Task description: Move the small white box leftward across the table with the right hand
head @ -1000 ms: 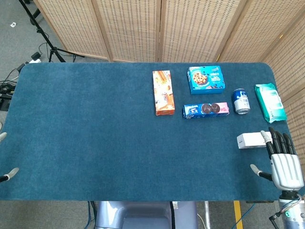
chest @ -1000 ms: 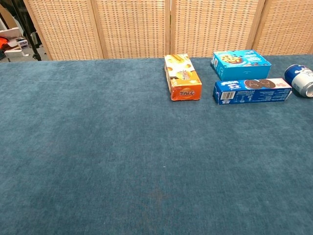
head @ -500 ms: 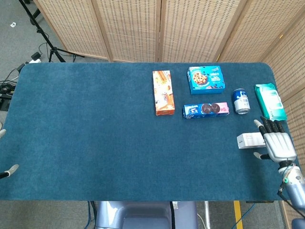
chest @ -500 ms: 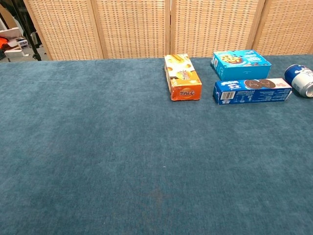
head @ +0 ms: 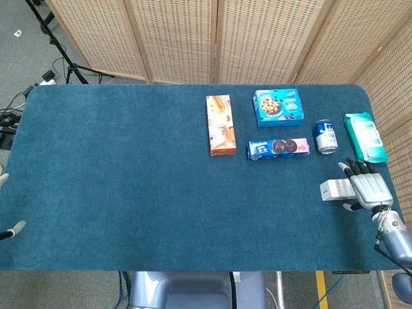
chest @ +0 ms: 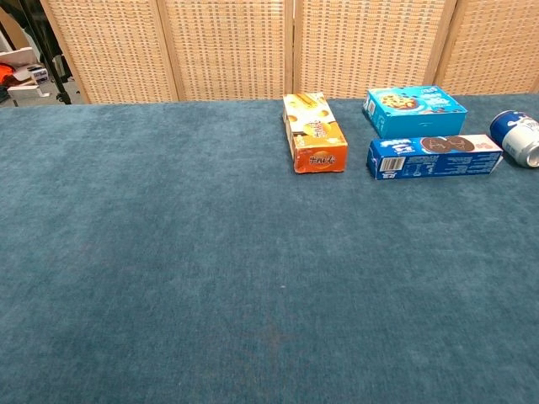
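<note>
Head view: right hand (head: 368, 190) is sitting over the right end of the small white box (head: 335, 190) near the worktop (head: 116, 180) right edge, fingers (head: 356, 169) pointing away from the robot, lying side by side; cannot tell if they are actually gripping the box or just resting on it. Box is lying flat, below the blue can (head: 326, 136) and left-below the teal wipes pack (head: 364, 136). Left hand is showing only as fingertips (head: 13, 228) at the left frame edge, state unclear. An orange snack box (head: 219, 125), a blue cookie box (head: 278, 107) and a long blue cookie pack (head: 278, 148) are lying mid-worktop. Chest view is showing neither hand nor the white box.
</note>
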Action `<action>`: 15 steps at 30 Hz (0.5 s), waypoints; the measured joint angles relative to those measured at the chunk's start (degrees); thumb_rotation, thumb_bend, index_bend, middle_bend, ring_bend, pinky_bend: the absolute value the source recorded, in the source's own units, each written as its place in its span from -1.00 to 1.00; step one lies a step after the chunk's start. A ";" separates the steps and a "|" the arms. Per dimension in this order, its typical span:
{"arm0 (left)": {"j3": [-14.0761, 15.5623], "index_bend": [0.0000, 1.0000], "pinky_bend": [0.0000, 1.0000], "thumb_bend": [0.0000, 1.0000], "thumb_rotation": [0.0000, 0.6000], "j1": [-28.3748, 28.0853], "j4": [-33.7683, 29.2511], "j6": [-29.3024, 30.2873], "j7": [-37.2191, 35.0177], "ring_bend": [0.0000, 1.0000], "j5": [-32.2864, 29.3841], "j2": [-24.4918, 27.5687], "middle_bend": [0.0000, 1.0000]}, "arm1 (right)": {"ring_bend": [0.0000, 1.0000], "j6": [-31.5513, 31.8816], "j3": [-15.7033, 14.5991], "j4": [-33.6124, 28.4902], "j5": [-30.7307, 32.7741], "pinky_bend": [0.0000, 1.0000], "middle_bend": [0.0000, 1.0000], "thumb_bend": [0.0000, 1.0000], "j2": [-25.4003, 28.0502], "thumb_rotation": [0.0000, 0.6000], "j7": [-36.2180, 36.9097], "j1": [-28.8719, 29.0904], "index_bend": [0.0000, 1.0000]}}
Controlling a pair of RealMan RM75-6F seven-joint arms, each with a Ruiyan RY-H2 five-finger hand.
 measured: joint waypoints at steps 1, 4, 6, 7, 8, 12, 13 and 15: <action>0.00 -1.00 -1.00 -1.00 1.00 0.00 -0.01 0.00 -0.01 -1.00 0.02 -0.01 -1.00 | -1.00 0.44 -0.08 0.81 -0.57 -1.00 -0.81 -1.00 -0.52 1.00 0.22 0.11 -0.74; 0.04 -1.00 -1.00 -1.00 1.00 -0.01 0.03 -0.11 -0.06 -1.00 0.00 0.03 -1.00 | -1.00 1.26 -0.38 3.57 -2.23 -1.00 -0.69 -1.00 -2.16 1.00 1.09 0.53 -0.66; 0.03 -1.00 -1.00 -1.00 1.00 -0.02 0.09 -0.18 -0.05 -1.00 -0.09 0.00 -1.00 | -1.00 1.43 -0.70 5.67 -3.28 -1.00 -0.62 -1.00 -3.25 1.00 1.69 0.92 -0.63; 0.03 -1.00 -1.00 -1.00 1.00 -0.03 0.09 -0.20 -0.04 -1.00 -0.10 0.01 -1.00 | -1.00 1.47 -0.93 7.03 -3.92 -1.00 -0.57 -1.00 -3.96 1.00 2.02 1.21 -0.60; 0.02 -1.00 -1.00 -1.00 1.00 -0.03 0.08 -0.22 -0.03 -1.00 -0.13 0.01 -1.00 | -1.00 1.44 -1.11 7.92 -4.31 -1.00 -0.53 -1.00 -4.47 1.00 2.18 1.44 -0.57; -0.06 -1.00 -1.00 -1.00 1.00 -0.12 0.08 -0.48 0.20 -1.00 -0.43 -0.03 -1.00 | -0.94 -0.19 -1.78 10.68 -4.70 -0.99 -0.44 -0.97 -6.19 1.00 2.40 2.44 -0.45; -0.07 -1.00 -1.00 -1.00 1.00 -0.15 0.08 -0.55 0.24 -1.00 -0.48 -0.05 -1.00 | -0.91 -0.67 -1.98 11.39 -4.69 -0.96 -0.41 -0.96 -6.76 1.00 2.48 2.71 -0.42; -0.09 -1.00 -1.00 -1.00 1.00 -0.20 0.08 -0.65 0.38 -1.00 -0.57 -0.12 -1.00 | -0.86 -0.93 -2.25 12.32 -4.72 -0.90 -0.36 -0.92 -7.46 1.00 2.57 2.95 -0.36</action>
